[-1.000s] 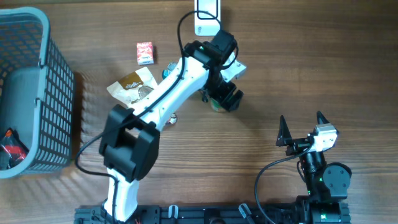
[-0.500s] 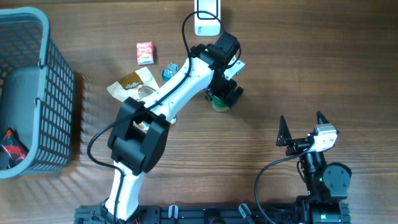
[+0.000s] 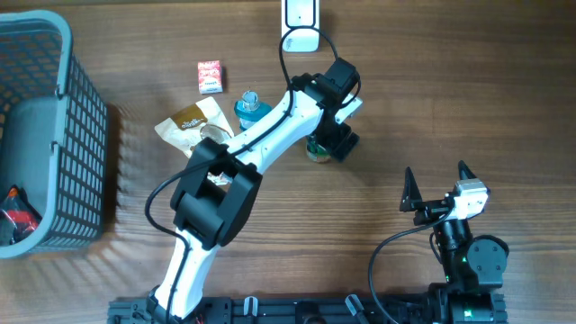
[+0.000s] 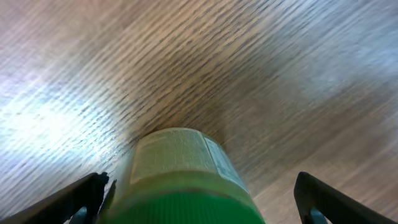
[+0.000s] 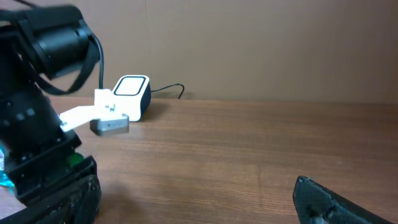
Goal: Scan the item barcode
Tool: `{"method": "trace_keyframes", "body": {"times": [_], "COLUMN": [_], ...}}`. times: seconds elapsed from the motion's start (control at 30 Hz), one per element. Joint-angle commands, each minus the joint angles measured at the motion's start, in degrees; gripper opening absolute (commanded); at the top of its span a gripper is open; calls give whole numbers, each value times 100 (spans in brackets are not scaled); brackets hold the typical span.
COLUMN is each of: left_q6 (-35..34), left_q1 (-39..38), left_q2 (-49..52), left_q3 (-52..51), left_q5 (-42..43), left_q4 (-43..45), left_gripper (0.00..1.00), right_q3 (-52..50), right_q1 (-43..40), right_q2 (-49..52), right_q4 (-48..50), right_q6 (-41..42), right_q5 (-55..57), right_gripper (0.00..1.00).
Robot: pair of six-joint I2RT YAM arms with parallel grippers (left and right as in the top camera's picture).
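Left wrist view now has the green-capped jar standing on the surface, framed by the spread fingers of my left gripper, which has swung into place over it. Nothing is pinched yet, so I judge closing comes before the scanner.

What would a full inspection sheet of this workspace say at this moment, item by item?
Surface: wooden table, brown grain.
Job's things: white scanner at the far edge; green-lidded jar in front of it, barcode not visible.
Clutter: red box, blue bottle and brown pouch left of the jar; grey basket at the left edge, red item inside.
Grippers: left gripper open, one finger on each side of the jar, not closed on it; right gripper open, empty, apart from everything.
Cables: black scanner cable; black arm cable by the right base.
Surroundings: plain brown wall behind the table.
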Motion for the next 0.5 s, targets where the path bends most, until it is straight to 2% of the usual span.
{"method": "trace_keyframes", "body": {"times": [0.0,0.03,0.07,0.13,0.17,0.33,0.47], "left_q6": [-79,-81,-83,-210,-299,-1154,-2500], "left_q1": [2,2,13,17,17,17,17], "left_q2": [223,225,225,225,225,223,221], "left_q3": [-9,-9,-11,-11,-11,-9,-9], "left_q5": [-114,-166,-170,-212,-251,-592,-590], "left_q4": [28,46,44,59,68,-72,-131], "left_gripper": [89,86,76,72,67,65,59], "right_q3": [52,52,52,52,52,52,52], "right_q1": [-7,-7,-7,-7,-7,-7,-7], "right_q2": [-31,-31,-31,-31,-31,-31,-31], "right_q4": [28,28,28,28,28,28,28], "right_q6": [-66,-68,-66,-68,-68,-68,-70], "right_q5": [37,37,37,35,37,35,37], "right_gripper": [100,100,100,100,100,100,100]}}
